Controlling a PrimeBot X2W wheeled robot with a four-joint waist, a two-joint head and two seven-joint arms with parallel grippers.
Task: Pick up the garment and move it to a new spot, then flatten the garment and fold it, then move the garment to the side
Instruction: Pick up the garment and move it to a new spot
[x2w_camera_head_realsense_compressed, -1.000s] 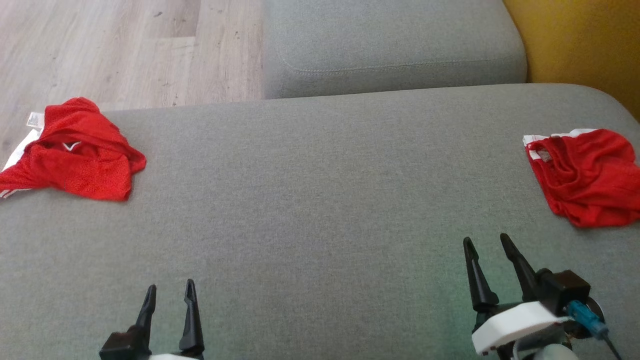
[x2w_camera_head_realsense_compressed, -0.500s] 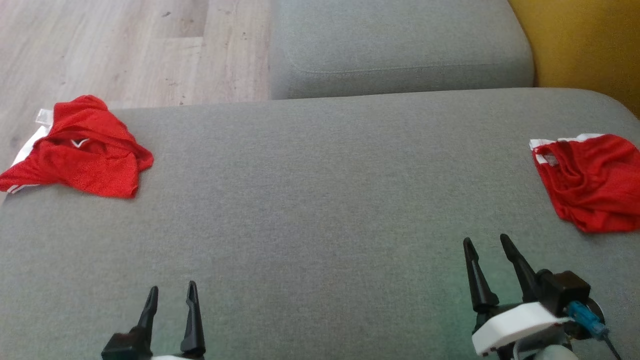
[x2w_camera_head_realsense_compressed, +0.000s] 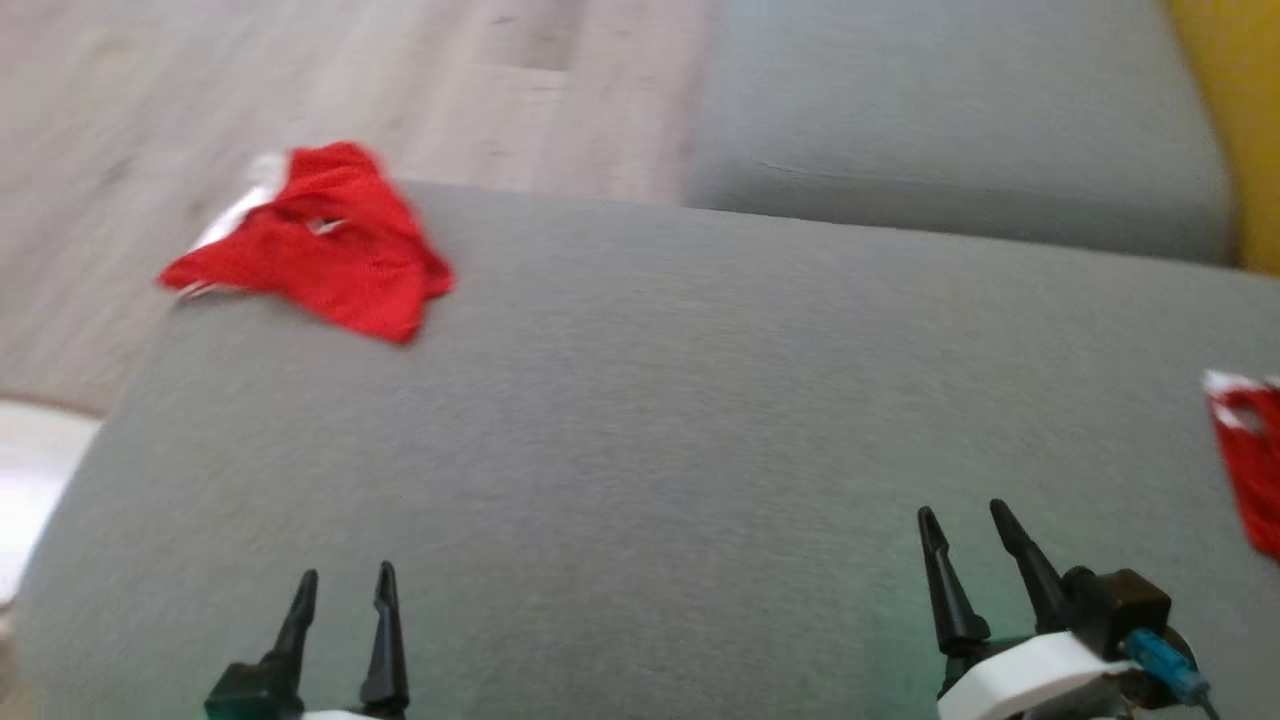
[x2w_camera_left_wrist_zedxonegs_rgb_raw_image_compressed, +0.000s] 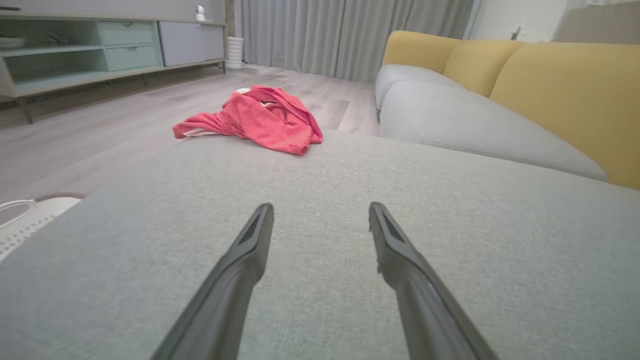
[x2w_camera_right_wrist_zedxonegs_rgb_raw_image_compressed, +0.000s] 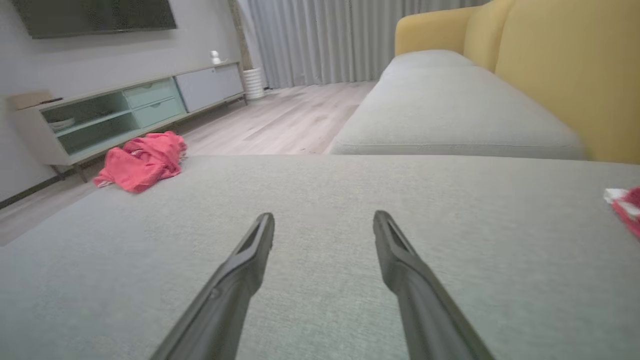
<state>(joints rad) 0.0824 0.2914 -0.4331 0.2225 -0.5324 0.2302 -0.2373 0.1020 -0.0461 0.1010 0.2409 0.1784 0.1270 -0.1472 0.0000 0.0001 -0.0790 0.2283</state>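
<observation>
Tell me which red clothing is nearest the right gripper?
The right garment, cut off at the head view's right edge, near the right gripper. The left garment lies far across the cushion.

W/ white trim, far-left garment (x2w_camera_head_realsense_compressed: 320, 250) is showing bright red; right-edge garment (x2w_camera_head_realsense_compressed: 1250, 470) is showing red + white. sofa seat (x2w_camera_head_realsense_compressed: 640, 400) is looking grey, backrest (x2w_camera_head_realsense_compressed: 1240, 120) mustard yellow, floor (x2w_camera_head_realsense_compressed: 250, 80) pale wood-grain. left gripper (x2w_camera_head_realsense_compressed: 344, 572) & right gripper (x2w_camera_head_realsense_compressed: 964, 509) are showing black.

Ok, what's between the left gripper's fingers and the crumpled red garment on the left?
Only bare grey sofa cushion up to that red garment: left wrist view.
</observation>
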